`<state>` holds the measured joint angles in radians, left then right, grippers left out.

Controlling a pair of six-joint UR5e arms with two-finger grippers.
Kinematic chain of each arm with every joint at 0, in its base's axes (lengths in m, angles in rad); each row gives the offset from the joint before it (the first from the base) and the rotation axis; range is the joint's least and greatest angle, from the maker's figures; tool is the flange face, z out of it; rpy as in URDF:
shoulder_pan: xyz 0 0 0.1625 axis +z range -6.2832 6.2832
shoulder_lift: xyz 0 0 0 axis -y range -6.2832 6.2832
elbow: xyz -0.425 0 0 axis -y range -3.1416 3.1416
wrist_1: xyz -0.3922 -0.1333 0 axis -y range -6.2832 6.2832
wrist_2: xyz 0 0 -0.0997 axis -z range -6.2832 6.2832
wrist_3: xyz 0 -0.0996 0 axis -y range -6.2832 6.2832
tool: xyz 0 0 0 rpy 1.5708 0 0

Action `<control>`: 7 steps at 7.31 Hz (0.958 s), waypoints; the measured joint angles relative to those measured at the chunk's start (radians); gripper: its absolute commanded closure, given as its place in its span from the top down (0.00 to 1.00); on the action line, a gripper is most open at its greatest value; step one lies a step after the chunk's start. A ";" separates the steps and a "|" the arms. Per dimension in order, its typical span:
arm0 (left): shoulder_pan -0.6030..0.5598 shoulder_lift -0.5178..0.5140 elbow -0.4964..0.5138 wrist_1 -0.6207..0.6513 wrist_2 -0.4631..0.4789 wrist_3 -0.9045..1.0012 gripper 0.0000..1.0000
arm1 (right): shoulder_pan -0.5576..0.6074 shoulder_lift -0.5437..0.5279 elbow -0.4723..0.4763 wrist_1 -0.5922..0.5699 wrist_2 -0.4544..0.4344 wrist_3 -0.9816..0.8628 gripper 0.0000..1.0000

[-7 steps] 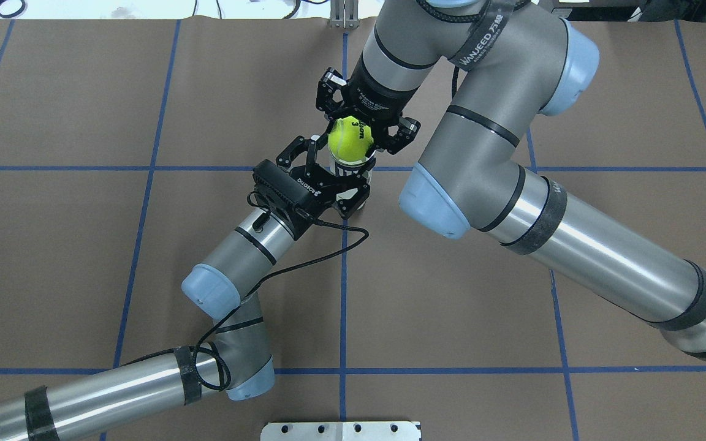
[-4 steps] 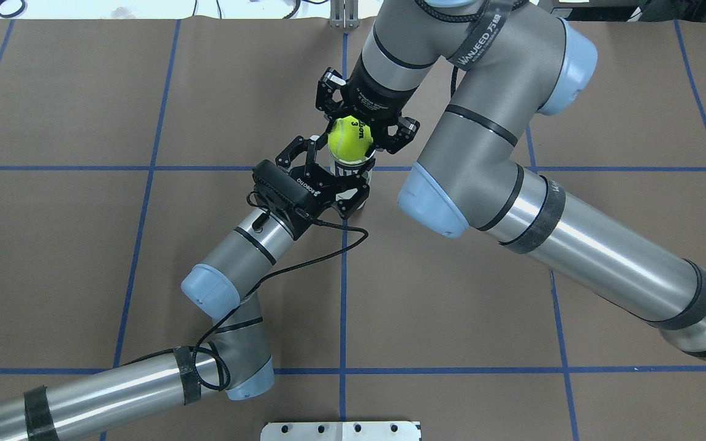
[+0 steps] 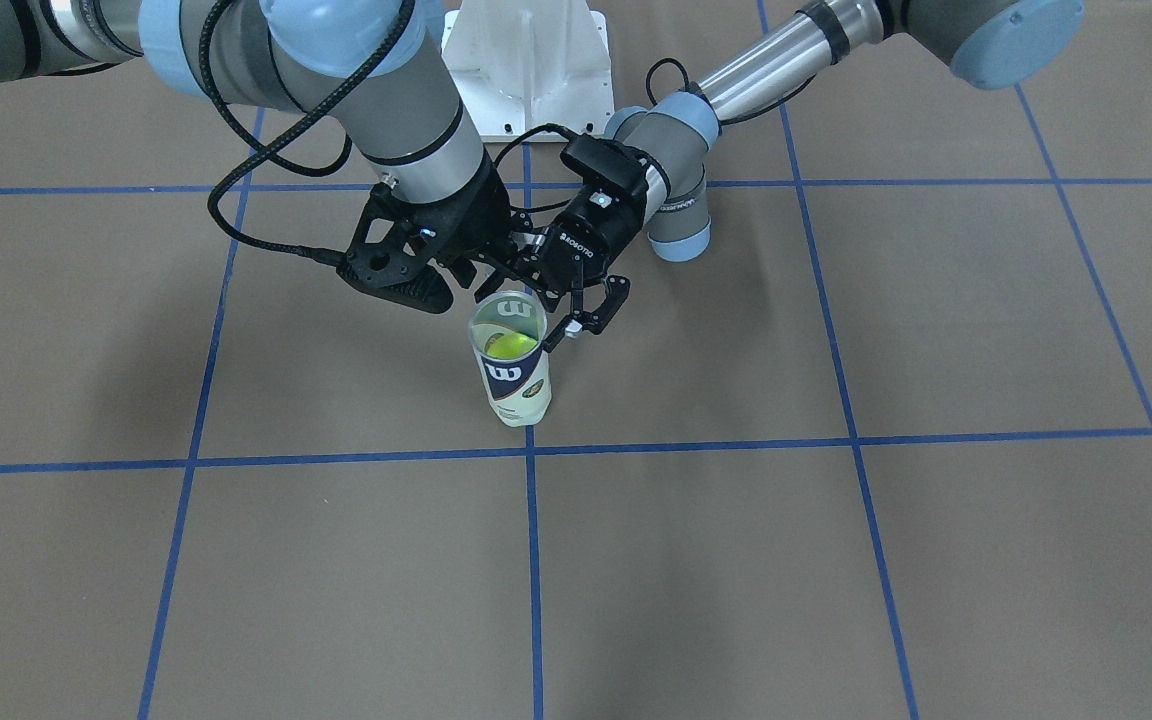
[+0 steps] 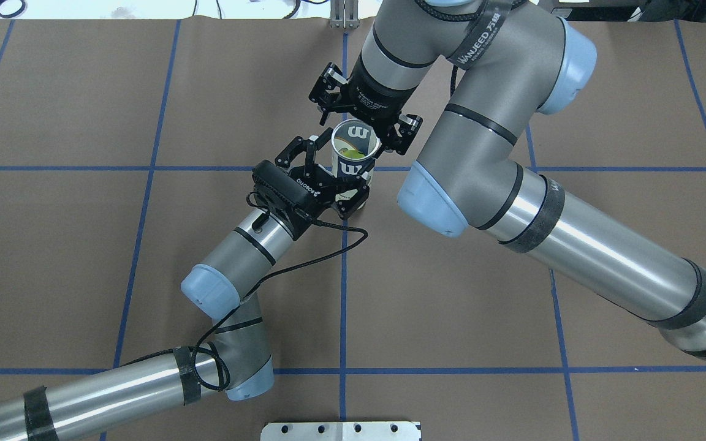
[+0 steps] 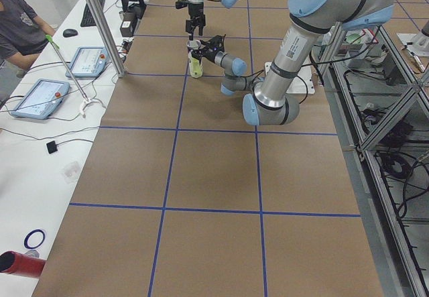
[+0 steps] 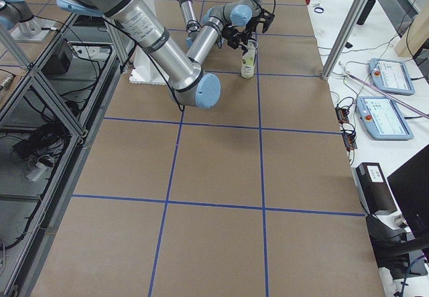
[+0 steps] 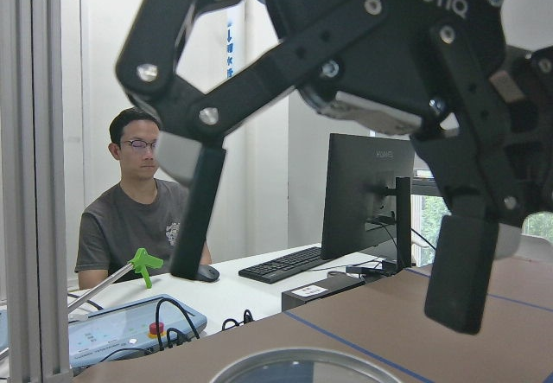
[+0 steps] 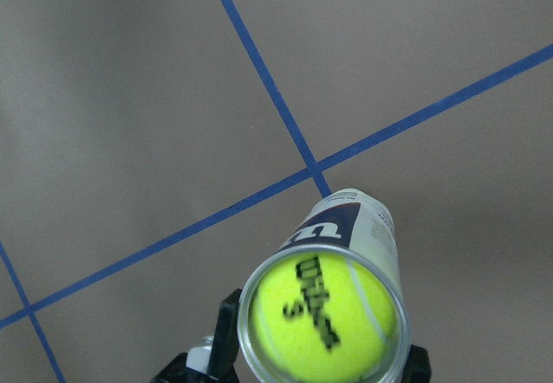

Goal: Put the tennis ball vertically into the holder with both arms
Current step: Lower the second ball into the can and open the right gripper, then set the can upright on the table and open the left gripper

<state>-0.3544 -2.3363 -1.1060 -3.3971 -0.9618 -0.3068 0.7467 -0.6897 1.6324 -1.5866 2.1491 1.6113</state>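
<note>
The holder (image 3: 514,385) stands upright on the brown table and also shows in the overhead view (image 4: 353,166) and the right wrist view (image 8: 363,227). The yellow tennis ball (image 8: 321,318) sits inside it, below the open rim (image 3: 508,345). My right gripper (image 4: 362,125) hangs open and empty just above and behind the rim. My left gripper (image 4: 337,168) is level with the can's top on the near side. My right gripper is open in the left wrist view (image 7: 324,296), with nothing between its pads and the holder's rim (image 7: 294,361) below them.
The white base pedestal (image 3: 526,60) stands behind the arms. Blue tape lines cross the table. An operator (image 5: 20,29) sits at a side bench with tablets (image 5: 37,99). An aluminium post (image 5: 100,22) stands at the table's edge.
The ball has left my right gripper and dropped into the holder. The right gripper's fingers have spread apart. The left arm has not moved.
</note>
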 measured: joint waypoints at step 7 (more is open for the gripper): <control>-0.016 0.186 -0.214 -0.061 0.010 -0.005 0.83 | 0.105 -0.138 0.080 0.000 0.020 -0.098 0.99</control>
<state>-0.3705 -2.1500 -1.3195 -3.4576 -0.9517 -0.3113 0.8517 -0.8279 1.7123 -1.5865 2.1689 1.5131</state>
